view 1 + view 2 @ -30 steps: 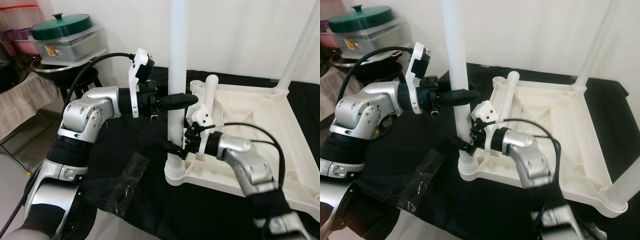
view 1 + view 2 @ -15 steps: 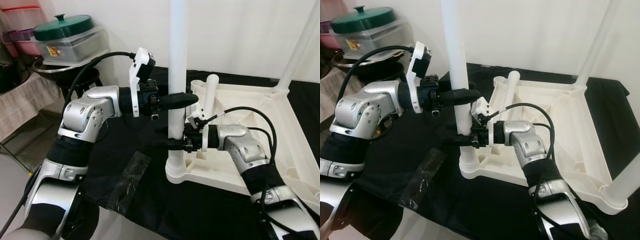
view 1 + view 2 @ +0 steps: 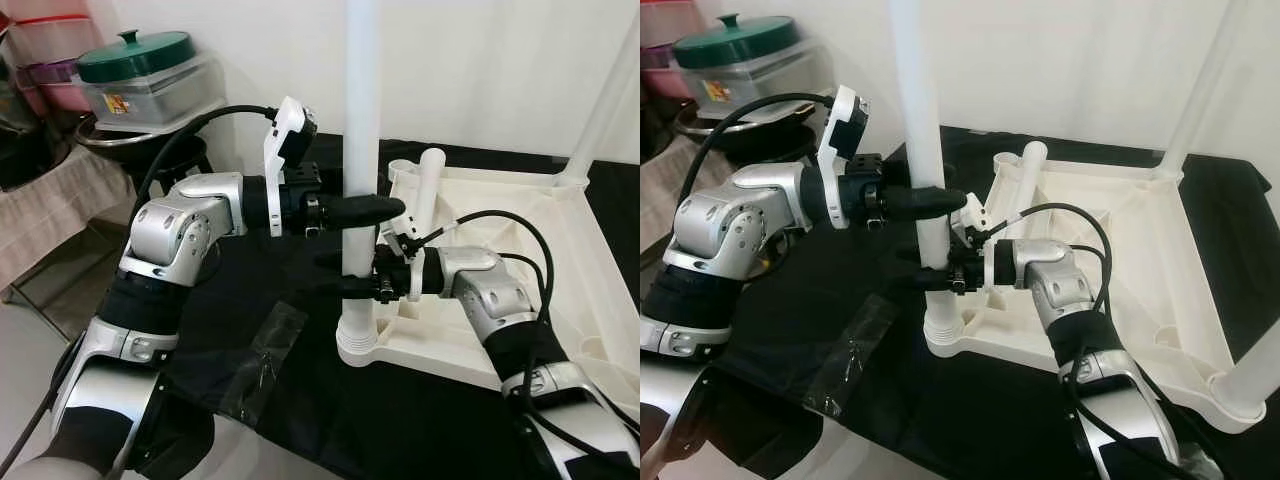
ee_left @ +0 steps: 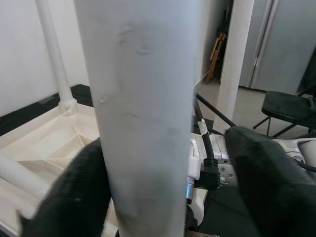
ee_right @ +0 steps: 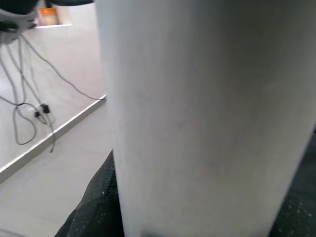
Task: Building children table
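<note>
A white plastic table top (image 3: 520, 215) lies upside down on a black cloth. A tall white leg (image 3: 360, 120) stands upright in its near-left corner socket (image 3: 357, 347). My left gripper (image 3: 372, 211) reaches in from the left and straddles the leg at mid height. In the left wrist view one finger (image 4: 74, 197) touches the leg and the other (image 4: 266, 182) stands a little off it. My right gripper (image 3: 335, 276) is shut on the same leg lower down, just above the socket. Its wrist view shows the leg (image 5: 202, 113) close up.
Another leg (image 3: 600, 100) stands at the far right corner, one (image 3: 1255, 370) at the near right, and a loose leg (image 3: 428, 195) lies slanted on the table top. A clear plastic wrapper (image 3: 262, 358) lies on the cloth. A green-lidded container (image 3: 140, 70) sits on a stool, back left.
My right forearm has swung out to the right and its wrist has turned about the leg, with the gripper still on it. The left gripper has stayed in place.
</note>
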Robot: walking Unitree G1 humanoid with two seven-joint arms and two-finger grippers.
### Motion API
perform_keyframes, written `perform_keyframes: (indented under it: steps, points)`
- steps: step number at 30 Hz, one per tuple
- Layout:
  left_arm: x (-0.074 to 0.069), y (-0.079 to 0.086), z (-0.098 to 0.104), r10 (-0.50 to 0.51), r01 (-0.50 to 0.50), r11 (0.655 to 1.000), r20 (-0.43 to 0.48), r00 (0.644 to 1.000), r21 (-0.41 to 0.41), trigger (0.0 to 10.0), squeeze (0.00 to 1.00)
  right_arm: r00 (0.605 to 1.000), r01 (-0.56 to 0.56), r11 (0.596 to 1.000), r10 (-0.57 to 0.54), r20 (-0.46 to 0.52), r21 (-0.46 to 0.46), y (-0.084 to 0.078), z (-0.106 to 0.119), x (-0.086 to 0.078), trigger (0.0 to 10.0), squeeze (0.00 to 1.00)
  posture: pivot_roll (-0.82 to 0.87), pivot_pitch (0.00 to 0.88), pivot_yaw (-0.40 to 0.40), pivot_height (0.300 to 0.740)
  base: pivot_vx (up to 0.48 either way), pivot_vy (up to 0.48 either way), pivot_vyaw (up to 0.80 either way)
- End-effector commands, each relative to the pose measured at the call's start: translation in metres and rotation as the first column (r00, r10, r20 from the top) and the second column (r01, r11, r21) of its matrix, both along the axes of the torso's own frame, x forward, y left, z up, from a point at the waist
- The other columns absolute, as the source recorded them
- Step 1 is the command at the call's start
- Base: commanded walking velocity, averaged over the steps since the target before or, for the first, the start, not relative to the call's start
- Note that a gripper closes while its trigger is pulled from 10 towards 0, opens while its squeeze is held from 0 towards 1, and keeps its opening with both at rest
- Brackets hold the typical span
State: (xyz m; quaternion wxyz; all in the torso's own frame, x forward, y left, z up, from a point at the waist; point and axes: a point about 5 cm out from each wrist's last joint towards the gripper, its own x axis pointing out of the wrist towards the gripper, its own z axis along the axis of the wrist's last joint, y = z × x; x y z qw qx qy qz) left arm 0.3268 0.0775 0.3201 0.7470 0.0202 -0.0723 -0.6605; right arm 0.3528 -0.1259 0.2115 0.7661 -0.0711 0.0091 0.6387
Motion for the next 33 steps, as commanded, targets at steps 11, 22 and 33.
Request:
perform_keyframes:
  steps: [11, 22, 33]
  points:
    - [-0.049, 0.108, -0.039, 0.236, -0.235, 0.972, -0.184, 0.954, 0.027, 10.0, 0.00, 0.788, 0.614, 0.788, -0.610, -0.083, 0.041, 0.034, -0.064, -0.062, 0.0, 0.00, 0.06, 0.067, 0.020, 0.740, 0.000, 0.000, 0.00]
    - [-0.124, 0.082, -0.163, 0.564, -0.493, 0.819, -0.258, 0.784, 0.293, 10.0, 0.00, 0.566, 0.817, 0.576, -0.813, -0.136, -0.044, 0.060, -0.085, -0.065, 0.0, 0.00, 0.07, 0.061, 0.013, 0.740, 0.000, 0.000, 0.00]
    - [-0.127, 0.073, -0.168, 0.624, -0.578, 0.755, -0.068, 0.779, 0.309, 10.0, 0.00, 0.660, 0.746, 0.665, -0.733, -0.160, 0.034, 0.046, -0.052, -0.052, 10.0, 1.00, 0.09, 0.033, -0.005, 0.740, 0.000, 0.000, 0.00]
